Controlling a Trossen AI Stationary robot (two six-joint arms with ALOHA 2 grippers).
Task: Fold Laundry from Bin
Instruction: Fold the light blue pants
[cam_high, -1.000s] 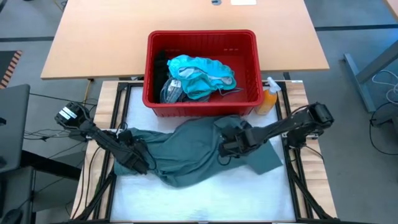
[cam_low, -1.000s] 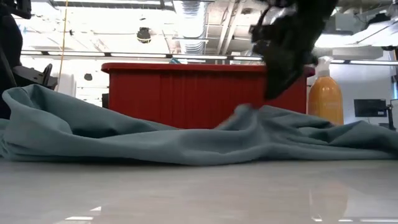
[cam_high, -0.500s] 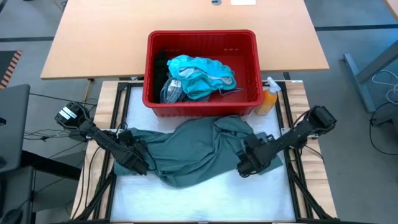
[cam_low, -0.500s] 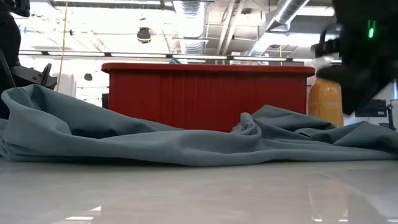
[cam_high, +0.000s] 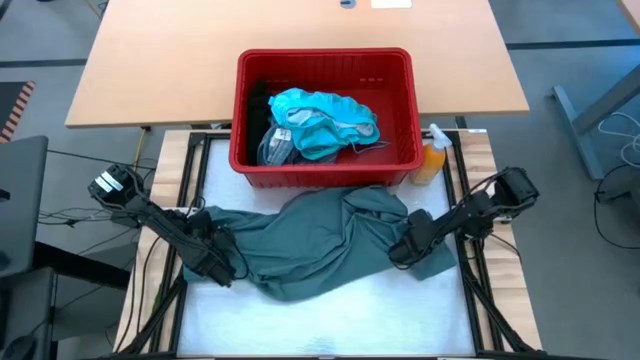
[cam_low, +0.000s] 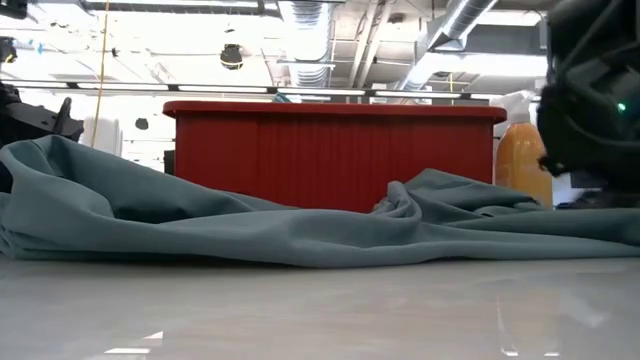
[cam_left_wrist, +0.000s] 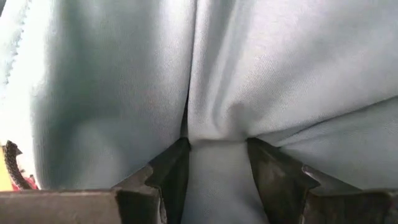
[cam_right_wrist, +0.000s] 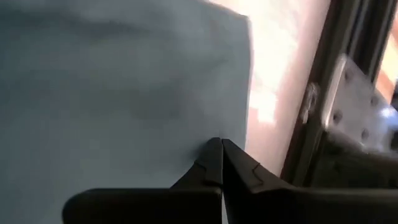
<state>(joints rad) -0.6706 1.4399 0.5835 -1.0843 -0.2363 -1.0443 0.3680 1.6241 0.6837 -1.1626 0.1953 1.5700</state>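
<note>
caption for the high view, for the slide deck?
Both grippers are at the grey-green garment spread before the red bin: left gripper pinching one end, right gripper empty at the other.

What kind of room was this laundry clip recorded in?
Probably a lab or workshop, not a home: exposed ceiling ducts overhead, a wooden worktable on a grey floor with loose cables, and a framed robot bench fitted with two arms.

Left gripper (cam_high: 222, 268): lying low at the near left, fingers (cam_left_wrist: 166, 174) pinching a fold.
Right gripper (cam_high: 398, 252): lying low at the right, fingers (cam_right_wrist: 211, 163) pressing together.
</note>
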